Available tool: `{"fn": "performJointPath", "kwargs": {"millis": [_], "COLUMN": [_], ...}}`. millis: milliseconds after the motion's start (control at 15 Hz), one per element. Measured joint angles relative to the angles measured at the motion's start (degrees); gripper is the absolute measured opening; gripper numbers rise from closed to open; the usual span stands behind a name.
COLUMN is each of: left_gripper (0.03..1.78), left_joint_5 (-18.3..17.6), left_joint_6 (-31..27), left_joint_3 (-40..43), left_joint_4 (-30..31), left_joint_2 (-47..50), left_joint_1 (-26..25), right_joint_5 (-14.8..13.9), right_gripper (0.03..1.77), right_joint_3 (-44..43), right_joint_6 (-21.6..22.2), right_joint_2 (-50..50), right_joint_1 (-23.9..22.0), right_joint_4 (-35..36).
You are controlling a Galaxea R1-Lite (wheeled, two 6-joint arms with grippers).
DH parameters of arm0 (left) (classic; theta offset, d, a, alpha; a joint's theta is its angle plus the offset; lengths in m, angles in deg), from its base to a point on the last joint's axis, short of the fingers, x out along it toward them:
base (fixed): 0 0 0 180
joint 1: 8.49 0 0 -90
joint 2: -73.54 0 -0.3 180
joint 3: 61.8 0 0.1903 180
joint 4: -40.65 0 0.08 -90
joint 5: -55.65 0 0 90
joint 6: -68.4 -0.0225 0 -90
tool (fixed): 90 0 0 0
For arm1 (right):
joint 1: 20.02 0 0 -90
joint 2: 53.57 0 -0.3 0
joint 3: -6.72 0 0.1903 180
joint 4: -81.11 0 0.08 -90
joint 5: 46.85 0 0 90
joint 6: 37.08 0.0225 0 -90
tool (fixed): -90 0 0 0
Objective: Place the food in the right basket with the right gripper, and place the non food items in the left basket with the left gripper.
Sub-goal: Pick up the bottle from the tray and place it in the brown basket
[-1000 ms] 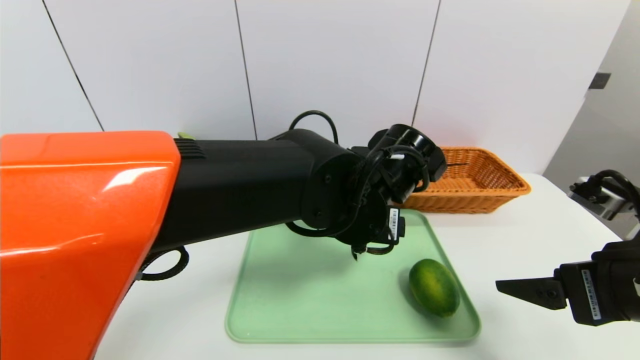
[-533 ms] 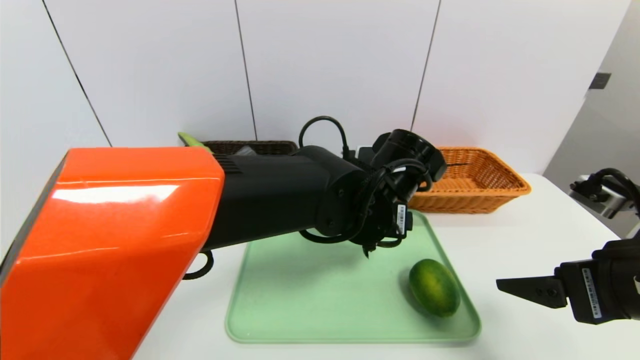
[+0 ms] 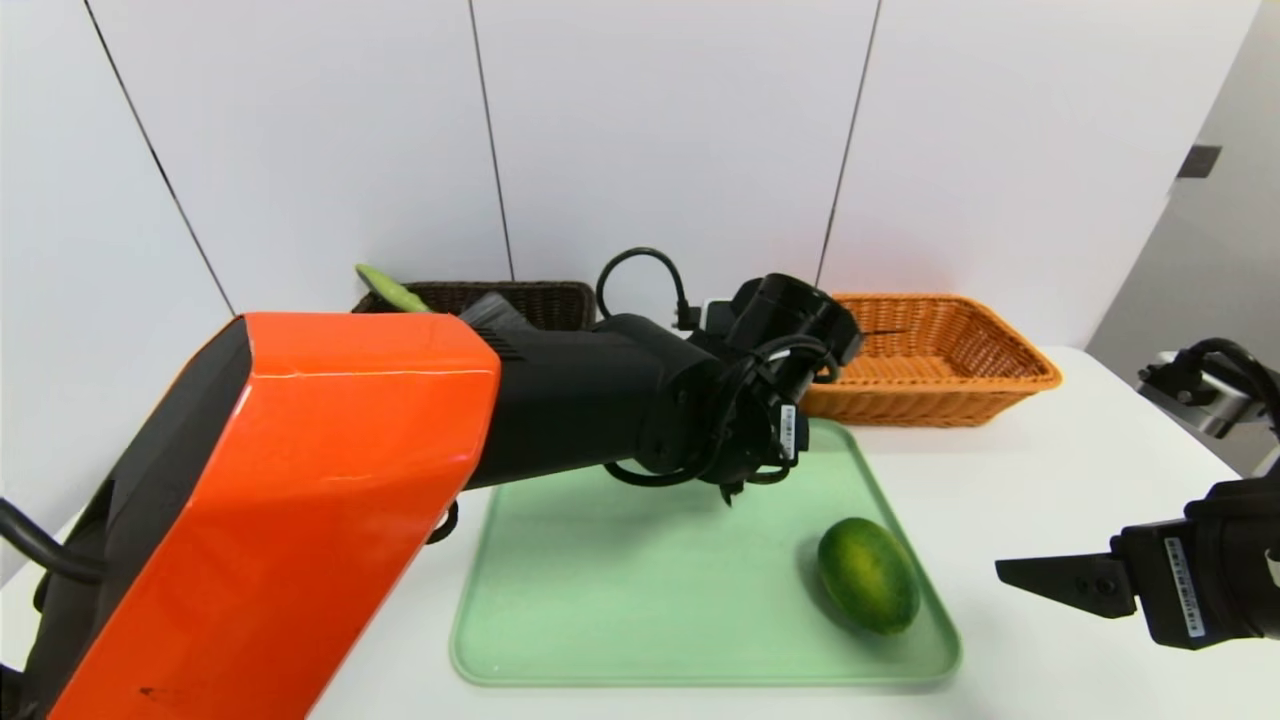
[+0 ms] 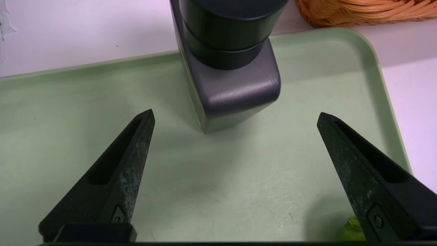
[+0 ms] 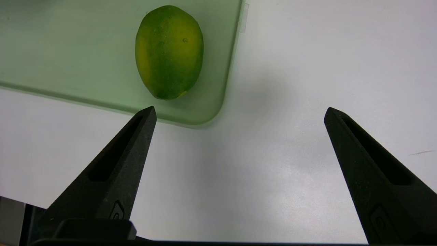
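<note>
White table (image 3: 1050,440) carries a green tray (image 3: 620,620). On its far part lies the black camera (image 4: 232,78), just ahead of the left gripper (image 4: 235,116), whose jaws are wide apart and grasp nothing. The green fruit (image 3: 868,574) lies at the tray's right edge, near the right gripper (image 5: 239,112), also spread and empty.

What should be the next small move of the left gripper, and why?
Probably ease the left gripper forward and down until its open jaws flank the black camera, then close. The camera lies lens up on the green tray, just ahead of the fingertips and roughly centred between them, untouched. The right gripper hangs open beside the tray, near the green fruit.
</note>
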Motion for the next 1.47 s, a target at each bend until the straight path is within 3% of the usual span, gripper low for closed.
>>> {"fn": "performJointPath", "kwargs": {"millis": [333, 467, 933, 1267, 1400, 1467], "left_gripper": [1.69, 1.69, 1.69, 0.99, 0.79, 0.6], "left_joint_5": [3.25, 4.53, 5.9, 5.9, 5.99, 6.13], "left_joint_6": [-0.98, -1.3, -1.41, -1.44, -1.41, -1.44], "left_joint_3": [0.11, 0.2, 0.41, 0.41, 0.41, 0.41], "left_joint_4": [5.05, 7.0, 7.08, 7.03, 7.08, 7.03], "left_joint_2": [-2.29, -3.43, -4.91, -5.07, -5.05, -5.0], "left_joint_1": [-0.23, -0.55, -0.87, -1.18, -1.05, -0.98], "right_joint_5": [-0.26, -2.23, -2.6, -2.6, -2.62, -2.6], "right_gripper": [1.7, 1.7, 1.7, 1.7, 1.7, 1.7], "right_joint_3": [-0.1, -0.16, -0.68, -0.88, -0.88, -0.88], "right_joint_6": [-0.55, -1.87, -2.26, -2.23, -2.23, -2.23], "right_joint_2": [0.09, 0.17, 1.41, 1.71, 1.74, 1.72], "right_joint_1": [0.0, 0.0, 0.09, 0.09, 0.09, 0.09], "right_joint_4": [-0.05, -0.06, -0.02, -0.02, 0.0, -0.02]}}
